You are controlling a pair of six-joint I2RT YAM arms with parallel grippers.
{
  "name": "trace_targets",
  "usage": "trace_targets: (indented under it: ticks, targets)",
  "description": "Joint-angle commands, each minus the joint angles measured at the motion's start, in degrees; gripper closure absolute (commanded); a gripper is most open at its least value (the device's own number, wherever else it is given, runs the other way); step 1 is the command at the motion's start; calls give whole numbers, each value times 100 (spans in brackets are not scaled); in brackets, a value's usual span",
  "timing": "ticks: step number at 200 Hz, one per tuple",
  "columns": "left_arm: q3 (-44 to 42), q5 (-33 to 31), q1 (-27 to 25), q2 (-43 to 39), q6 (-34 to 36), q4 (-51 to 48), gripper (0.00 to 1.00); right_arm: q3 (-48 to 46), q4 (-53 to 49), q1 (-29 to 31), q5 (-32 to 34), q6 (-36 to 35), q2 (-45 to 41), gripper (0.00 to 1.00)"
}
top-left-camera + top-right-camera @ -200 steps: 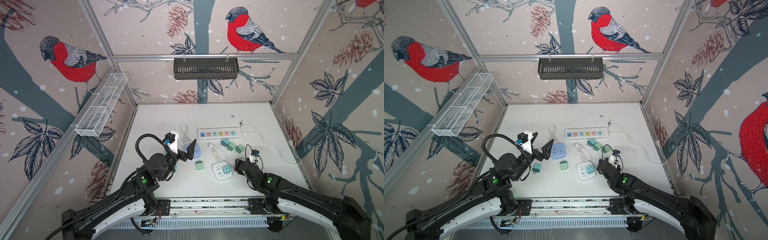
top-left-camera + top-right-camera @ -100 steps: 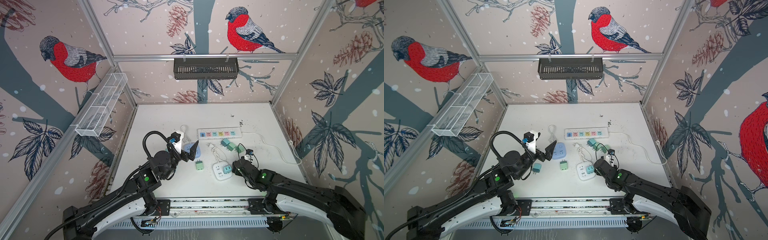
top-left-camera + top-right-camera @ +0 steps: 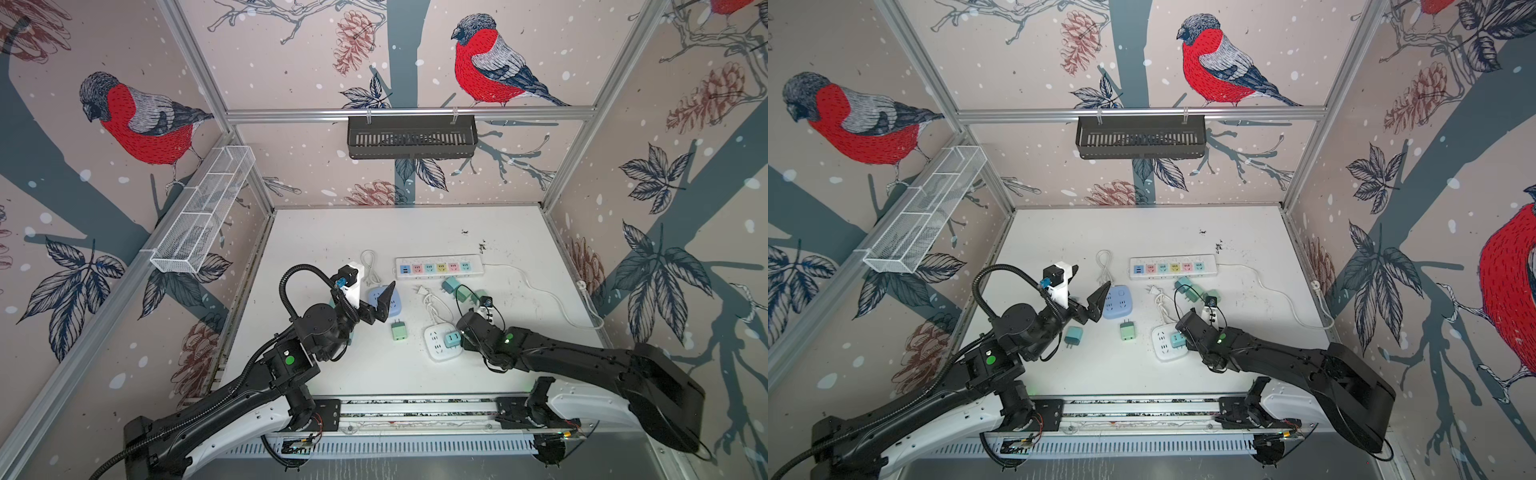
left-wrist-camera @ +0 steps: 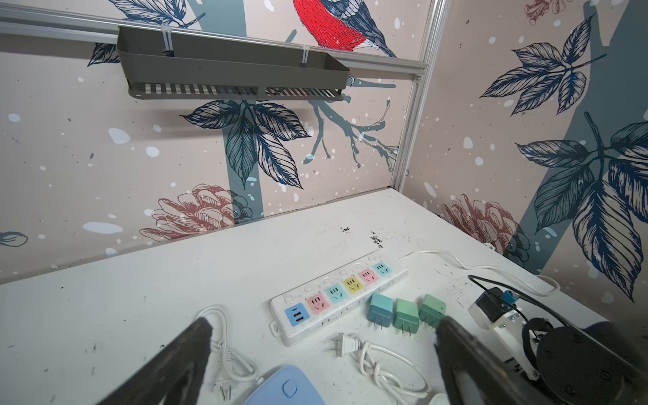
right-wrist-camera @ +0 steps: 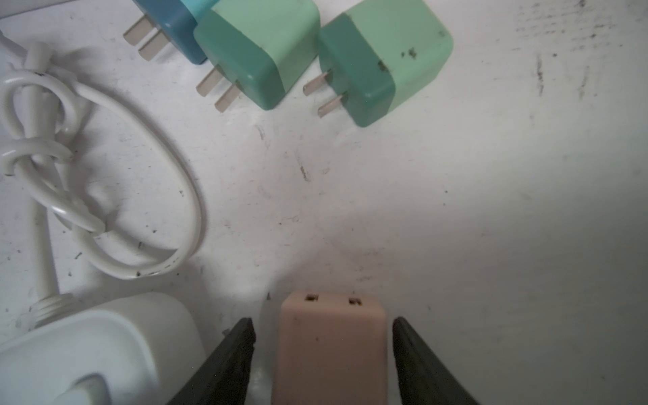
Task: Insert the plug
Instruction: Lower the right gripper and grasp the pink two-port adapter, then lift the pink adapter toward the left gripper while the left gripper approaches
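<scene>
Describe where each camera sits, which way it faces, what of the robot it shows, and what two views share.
Top views: high above the front edge, looking down and back over the white table; the left arm and right arm show.
Left wrist: above the table, facing the back right corner over the power strip; the open left end effector frames it.
Right wrist: low over the table, looking down at a beige block inside the open right end effector.
Shared: both wrist views show the three chargers.

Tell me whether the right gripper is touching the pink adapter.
Apart. In the right wrist view the right gripper straddles the pink adapter, a gap showing at each finger.
</scene>
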Motion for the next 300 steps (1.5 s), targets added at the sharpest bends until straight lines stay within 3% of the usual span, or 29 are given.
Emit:
trace_targets:
  ticks: [1, 88, 140, 181, 204, 258, 282, 300]
  targets:
    - [-12, -16, 8, -41, 9, 27, 1, -13, -80, 11, -1, -32, 50, 45]
    - [-30, -2, 8, -58, -17, 37, 1, -139, 117, 4, -20, -47, 81, 49]
    - [2, -102, 12, -146, -194, -57, 1, -270, 254, 23, 12, 4, 45, 74]
    - [-167, -62, 12, -541, -782, 58, 1, 1, -52, 272, 601, 89, -658, 81]
    - [-270, -9, 10, -758, -761, 115, 1, 401, -274, 477, 1096, -12, -973, 87]
    - [-83, 356, 9, -735, -763, 7, 2, 1761, 1219, 624, 1316, -2564, -910, 96]
    - [-69, 558, 13, -678, -830, 45, 1, 1830, 2652, 615, 1426, -3818, -655, 98]
    - [-65, 771, 8, -625, -856, 84, 2, 1518, 3517, 609, 1596, -4081, -626, 98]
